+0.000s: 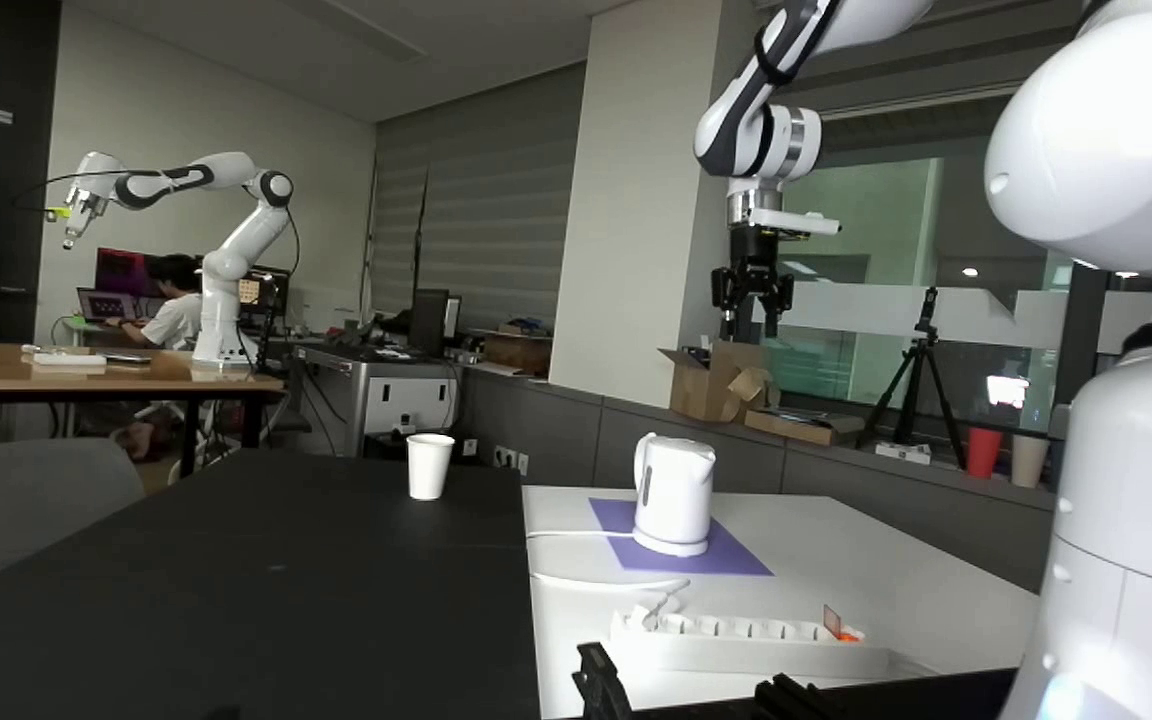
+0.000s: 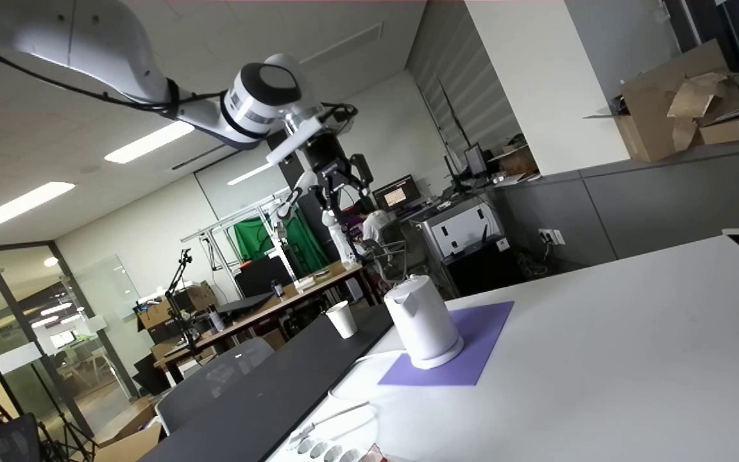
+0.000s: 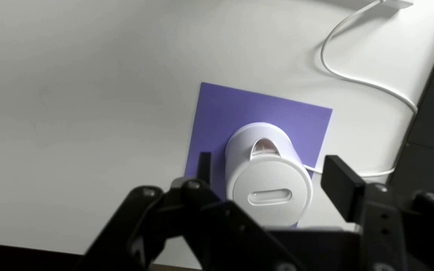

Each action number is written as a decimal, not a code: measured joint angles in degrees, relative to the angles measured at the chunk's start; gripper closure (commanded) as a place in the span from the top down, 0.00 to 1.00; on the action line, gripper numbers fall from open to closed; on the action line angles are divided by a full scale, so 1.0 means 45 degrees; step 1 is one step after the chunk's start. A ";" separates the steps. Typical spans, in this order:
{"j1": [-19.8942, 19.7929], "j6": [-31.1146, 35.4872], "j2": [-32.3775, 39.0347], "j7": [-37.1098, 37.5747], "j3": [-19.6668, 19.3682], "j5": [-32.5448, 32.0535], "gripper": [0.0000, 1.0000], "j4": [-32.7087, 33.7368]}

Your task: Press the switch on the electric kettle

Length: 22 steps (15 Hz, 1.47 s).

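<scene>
My jaws are spread, their two tips well apart and pointing down, and they hang from my white arm (image 2: 119,51) high over the white bench (image 2: 600,359), not touching the kettle. That electric kettle (image 3: 269,216) stands below me, upright on its round base (image 1: 671,546); in the wrist view its lid appears in the space between my jaws, with an oval dip (image 3: 270,197) in the top and the spout (image 3: 265,147) toward the upper edge of the view. Its handle (image 1: 640,463) shows in an exterior view, on the side away from the spout. The switch I cannot pick out. Under the base lies a purple sheet (image 2: 491,321). A white cord (image 3: 375,174) leaves the base for the edge of the bench, and another stretch of cord curves from that edge to a plug (image 1: 648,612) at one end of the power strip (image 1: 756,655), which sits near the kettle. Alongside is a black bench (image 1: 286,580), with a white paper cup (image 1: 429,467) upright on it in both exterior views. Farther back, another robot arm (image 1: 231,262) stands on a brown bench (image 1: 1,370), and near it a person (image 1: 176,318) in a white top is at a laptop (image 1: 106,304).
</scene>
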 measured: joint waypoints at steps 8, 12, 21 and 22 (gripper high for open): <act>-0.0044 -0.0553 0.4456 -0.0967 0.0327 0.0505 0.00 0.4977; -0.0065 -0.1513 0.5783 -0.1204 0.0553 0.0610 0.01 0.6952; -0.0100 -0.1649 0.5974 -0.1310 0.0562 0.0707 0.00 0.7295; -0.0099 -0.1637 0.5976 -0.1310 0.0563 0.0705 0.00 0.7285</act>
